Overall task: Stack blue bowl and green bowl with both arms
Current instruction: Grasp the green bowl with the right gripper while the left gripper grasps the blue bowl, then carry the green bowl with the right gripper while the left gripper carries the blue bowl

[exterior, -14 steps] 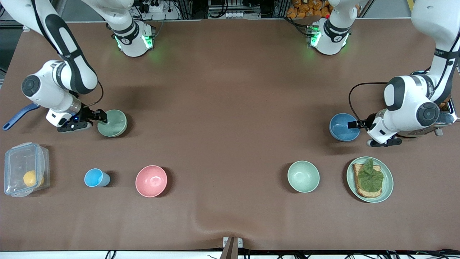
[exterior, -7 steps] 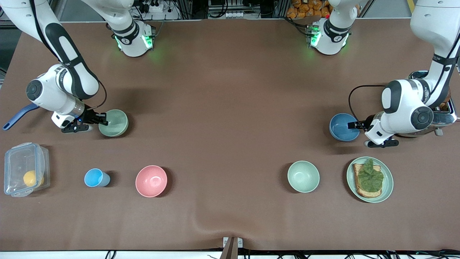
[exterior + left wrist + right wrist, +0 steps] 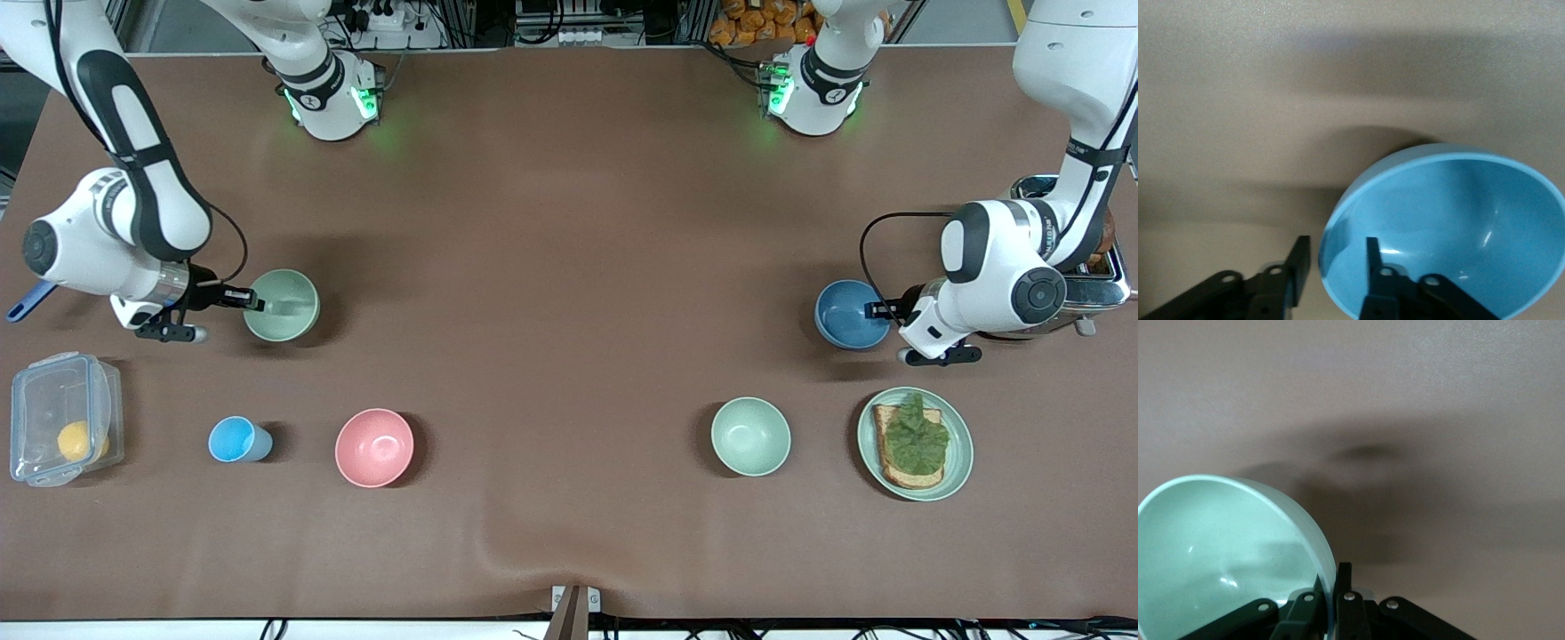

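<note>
Brown cloth-covered desk, matte, with one ripple at the lower middle of the frame. Green bowl: round, smooth, pale sage, thin-walled, open side up, mid-height in the frame at the right arm's end of the desk. Blue bowl: same round form and size, matte sky blue, at the same height in the frame at the left arm's end. Well apart, with bare desk between; each nearest to its own arm, so stacking calls for carrying both toward the middle. Right tool: clenched on the green bowl's rim, at the edge facing its own arm, one finger inside and one outside. Left tool: astride the blue bowl's rim the same way, a gap showing at the outer finger, apparently not yet clamped.
</note>
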`<state>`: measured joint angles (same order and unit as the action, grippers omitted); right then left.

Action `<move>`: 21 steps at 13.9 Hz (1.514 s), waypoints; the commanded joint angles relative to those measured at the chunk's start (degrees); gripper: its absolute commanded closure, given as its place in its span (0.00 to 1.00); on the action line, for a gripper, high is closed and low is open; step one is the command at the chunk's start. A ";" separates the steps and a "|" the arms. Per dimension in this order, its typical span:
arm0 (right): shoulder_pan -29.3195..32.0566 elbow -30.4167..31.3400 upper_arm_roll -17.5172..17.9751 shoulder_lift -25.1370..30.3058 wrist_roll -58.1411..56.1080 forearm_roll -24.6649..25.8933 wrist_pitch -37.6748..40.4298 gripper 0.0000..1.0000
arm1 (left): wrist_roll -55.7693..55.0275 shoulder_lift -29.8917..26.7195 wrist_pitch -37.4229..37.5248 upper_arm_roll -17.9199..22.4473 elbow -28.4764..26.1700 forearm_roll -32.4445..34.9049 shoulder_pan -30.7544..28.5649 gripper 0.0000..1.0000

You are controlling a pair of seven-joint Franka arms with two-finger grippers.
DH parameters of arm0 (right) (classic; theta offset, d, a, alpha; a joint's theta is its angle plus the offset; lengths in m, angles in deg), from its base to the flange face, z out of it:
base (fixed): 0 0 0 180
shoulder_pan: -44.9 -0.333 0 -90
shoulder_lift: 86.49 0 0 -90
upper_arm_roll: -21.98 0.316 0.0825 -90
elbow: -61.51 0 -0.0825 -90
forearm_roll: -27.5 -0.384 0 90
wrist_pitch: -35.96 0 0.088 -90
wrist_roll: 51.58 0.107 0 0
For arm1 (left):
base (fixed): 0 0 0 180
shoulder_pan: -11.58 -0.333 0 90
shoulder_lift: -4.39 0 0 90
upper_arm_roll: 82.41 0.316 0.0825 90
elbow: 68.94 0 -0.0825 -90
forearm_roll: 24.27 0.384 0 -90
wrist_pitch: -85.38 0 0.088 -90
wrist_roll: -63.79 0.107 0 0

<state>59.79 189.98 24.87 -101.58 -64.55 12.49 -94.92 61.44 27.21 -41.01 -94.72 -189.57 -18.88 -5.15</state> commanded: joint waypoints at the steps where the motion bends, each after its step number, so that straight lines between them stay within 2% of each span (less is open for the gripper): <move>1: -0.03 -0.06 0.97 0.76 4.35 -2.20 1.24 1.00 | 0.50 0.47 -0.35 -0.52 0.66 1.03 -0.59 0.92; 2: -0.90 0.03 1.06 1.11 5.58 -3.87 1.42 1.00 | 0.50 0.47 -0.35 -0.52 0.74 1.03 -0.51 1.00; 5: -3.36 0.20 0.97 2.16 10.76 -8.61 3.17 1.00 | -0.20 0.38 -0.35 -0.70 1.01 1.03 -0.24 1.00; 9: -12.50 0.47 1.15 6.20 29.71 -11.09 4.06 1.00 | 0.06 -0.58 0.70 -0.87 2.85 0.33 0.11 1.00; 12: -19.25 0.38 1.24 7.61 37.20 -16.96 2.83 1.00 | 0.06 -1.02 3.06 -1.75 5.22 0.15 0.02 1.00; 14: -23.04 0.38 1.41 7.61 44.58 -17.07 -0.15 1.00 | 0.07 -1.46 4.04 -1.93 6.63 0.15 0.02 1.00; 17: -31.81 0.55 1.33 6.04 55.30 -17.07 -8.04 1.00 | -0.28 -1.99 4.39 -3.59 9.87 0.15 0.11 1.00; 19: -37.71 0.38 1.33 4.20 63.12 -17.07 -14.46 1.00 | -1.77 -1.56 8.06 -4.91 14.17 -0.02 0.63 1.00; 21: -41.85 -0.85 1.24 2.79 68.15 -17.07 -16.94 1.00 | -4.23 -1.38 12.20 -5.79 18.39 -0.11 1.69 1.00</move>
<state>21.07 190.15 26.68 -97.42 -0.34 -3.16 -109.66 59.27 26.21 -33.29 -99.77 -175.19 -18.89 -4.43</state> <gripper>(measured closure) 0.943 0.956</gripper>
